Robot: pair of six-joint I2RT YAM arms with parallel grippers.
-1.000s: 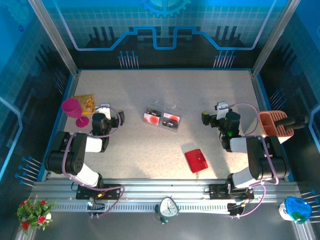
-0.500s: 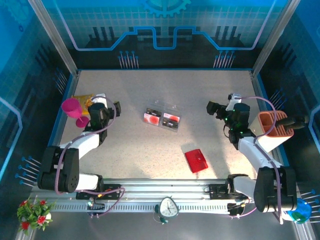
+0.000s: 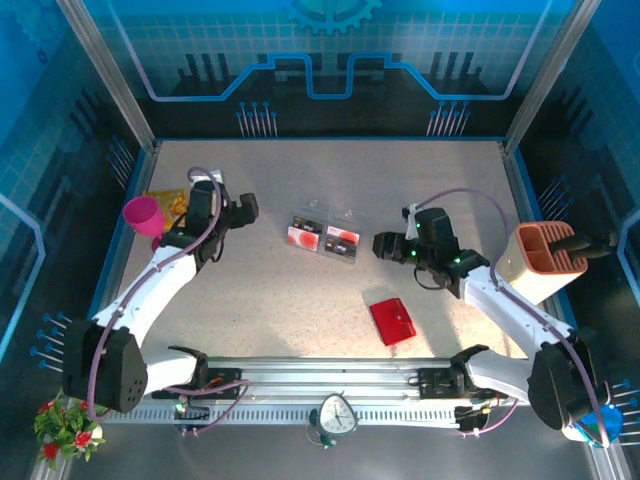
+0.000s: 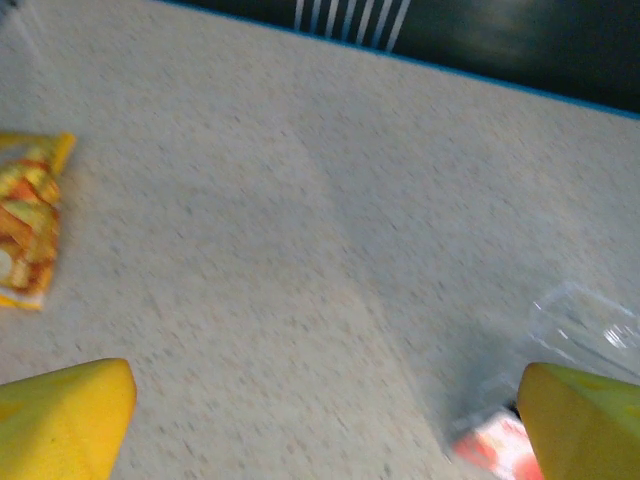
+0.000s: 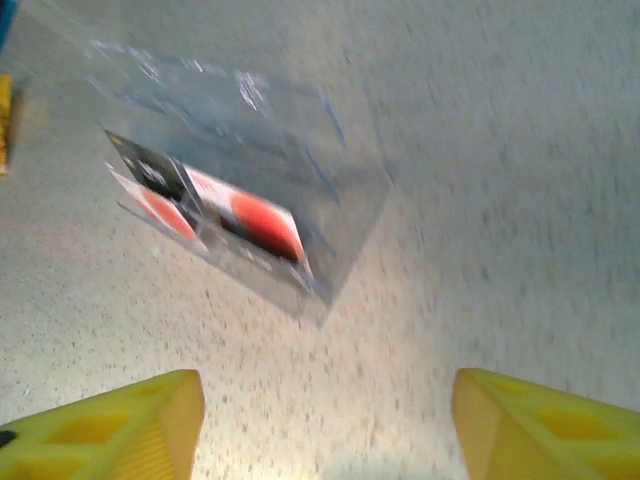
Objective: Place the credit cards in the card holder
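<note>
Four credit cards (image 3: 303, 236), two black and two white with a red round mark, lean mid-table in a clear tiered stand. The stand runs left-right, its right end slightly nearer the front. Card holder (image 3: 392, 322): glossy red, folded shut, nearer the front, long axis diagonal. Right gripper (image 3: 384, 246) near the cards, left gripper (image 3: 244, 209) farther off. Both are spread wide, holding nothing.

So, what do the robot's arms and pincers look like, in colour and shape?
The left arm and right arm have white shells and black joints, with a lilac cable looping along each. The left pincer and right pincer look black from above; the wrist views show their fingers as yellow wedges.
</note>
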